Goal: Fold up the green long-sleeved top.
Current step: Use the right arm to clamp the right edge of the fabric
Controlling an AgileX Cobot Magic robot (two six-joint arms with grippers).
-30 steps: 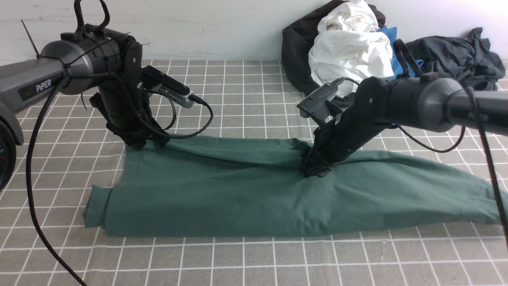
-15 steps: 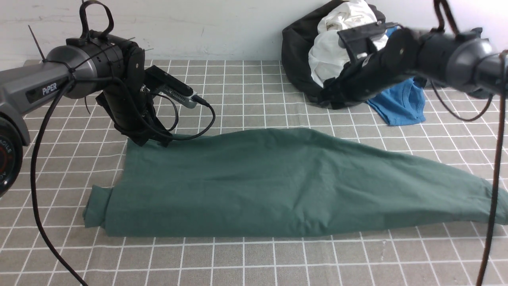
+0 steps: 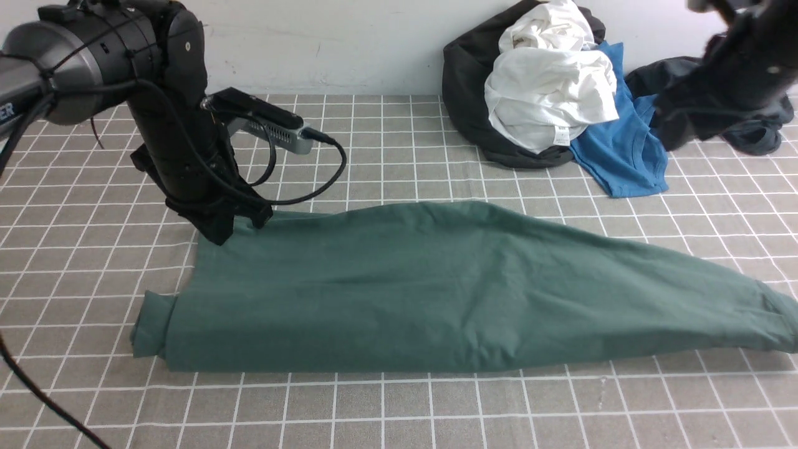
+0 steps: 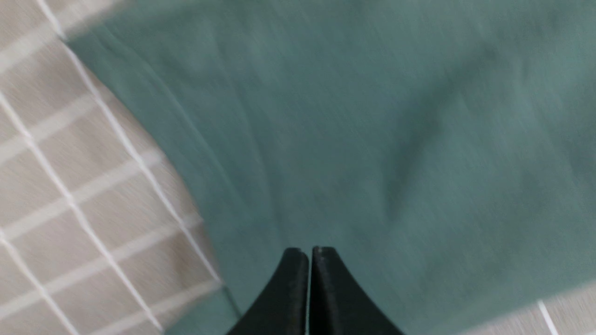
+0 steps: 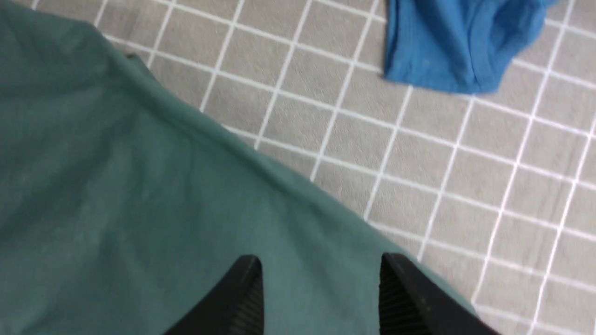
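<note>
Checked table (image 3: pixel 399 411) seen from the robot's side, with the green long-sleeved top (image 3: pixel 436 293) laid across its near middle. The garment is already doubled lengthwise, its long axis runs left to right, and it tapers to a cuff (image 3: pixel 770 318) at the right edge. A heap of white, black and blue clothes (image 3: pixel 548 87) sits at the far right, apart from the top. The left arm (image 3: pixel 174 143) points steeply down over the top's far-left corner. The left gripper (image 4: pixel 309 251) has its jaws pressed together, with no cloth visible between them. The right arm (image 3: pixel 748 68) is raised at the far right, and the right gripper (image 5: pixel 319 259) is partly open and empty above the sleeve's far edge. A crosswise fold probably comes next, and the right arm is nearer the cuff
</note>
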